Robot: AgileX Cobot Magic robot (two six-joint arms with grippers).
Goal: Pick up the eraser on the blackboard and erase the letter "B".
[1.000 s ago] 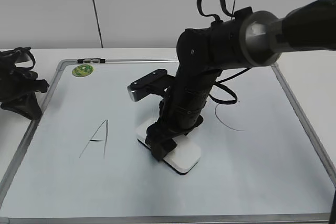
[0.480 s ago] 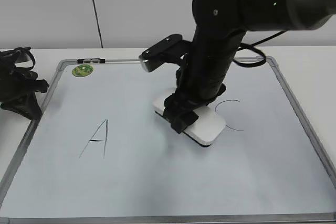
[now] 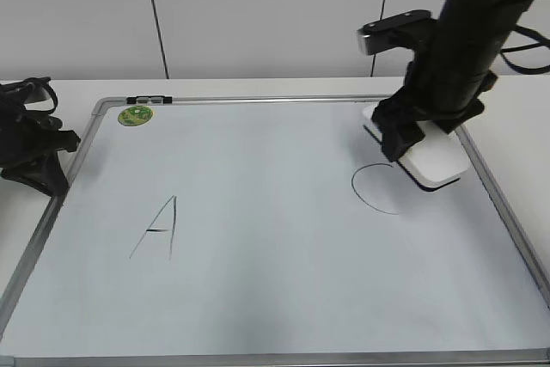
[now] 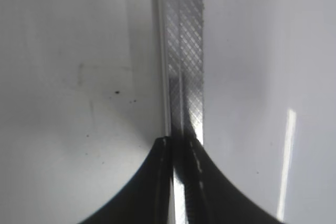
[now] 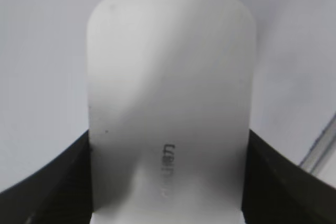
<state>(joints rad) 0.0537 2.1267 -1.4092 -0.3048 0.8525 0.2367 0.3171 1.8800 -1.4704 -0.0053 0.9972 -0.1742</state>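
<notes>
The blackboard is a large white board with a silver frame lying flat on the table. My right gripper is shut on the white eraser, which sits at the board's right edge just above the thin "C". In the right wrist view the eraser fills the space between my black fingers, grey print facing up. No letter "B" shows between the thin "A" and the "C". My left gripper rests at the board's left edge; its jaws are shut over the metal frame.
A green round sticker sits in the board's top left corner. The board frame's right rail runs close under the eraser. A white wall stands behind the table.
My right gripper has carried the eraser from the middle of the board up and to the right, to the right edge above the "C". The left arm has not moved.
</notes>
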